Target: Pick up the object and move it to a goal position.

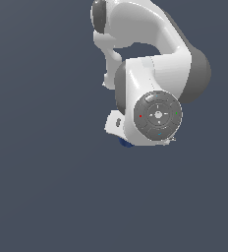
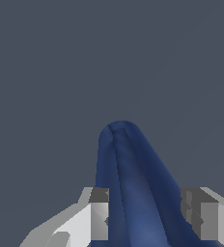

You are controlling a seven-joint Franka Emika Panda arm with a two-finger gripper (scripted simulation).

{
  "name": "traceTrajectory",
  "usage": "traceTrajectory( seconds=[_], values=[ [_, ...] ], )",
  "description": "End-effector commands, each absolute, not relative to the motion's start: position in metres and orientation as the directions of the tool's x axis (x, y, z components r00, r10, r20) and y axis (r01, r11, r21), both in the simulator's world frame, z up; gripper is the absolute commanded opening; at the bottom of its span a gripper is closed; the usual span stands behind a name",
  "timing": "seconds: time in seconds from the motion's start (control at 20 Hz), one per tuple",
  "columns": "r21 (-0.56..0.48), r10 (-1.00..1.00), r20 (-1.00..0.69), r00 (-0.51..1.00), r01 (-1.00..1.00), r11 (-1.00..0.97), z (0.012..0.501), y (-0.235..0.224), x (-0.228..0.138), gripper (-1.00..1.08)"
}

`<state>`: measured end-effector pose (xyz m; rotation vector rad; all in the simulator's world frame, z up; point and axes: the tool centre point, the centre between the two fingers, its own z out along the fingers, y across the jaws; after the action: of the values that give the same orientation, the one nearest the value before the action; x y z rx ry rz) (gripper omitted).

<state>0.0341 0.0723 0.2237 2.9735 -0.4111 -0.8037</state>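
The object (image 2: pixel 133 188) is a dark blue, elongated, rounded bag with a strap ridge along its length. In the wrist view it runs lengthwise between the two fingers. My gripper (image 2: pixel 150 214) is shut on it, and both grey pads (image 2: pixel 98 212) press against its sides. In the exterior view only a small blue sliver of the object (image 1: pixel 126 143) peeks out beneath the white hand. The arm's wrist hides the fingers and the rest of the bag there.
A flat, plain grey-blue surface (image 1: pixel 42 187) fills both views around the arm. The bulky white arm (image 1: pixel 155 78) occupies the upper middle of the exterior view. No other objects show.
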Motion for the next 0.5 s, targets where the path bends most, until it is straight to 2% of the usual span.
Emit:
traceTrajectory(
  seconds=[0.0,0.45],
  values=[
    [0.108,-0.270,-0.500,0.823,-0.250,-0.962,0.2215,0.0741,0.0347,0.28],
    [0.114,-0.276,-0.509,0.815,-0.254,-0.960,0.2186,0.0759,0.0348,0.28]
  ],
)
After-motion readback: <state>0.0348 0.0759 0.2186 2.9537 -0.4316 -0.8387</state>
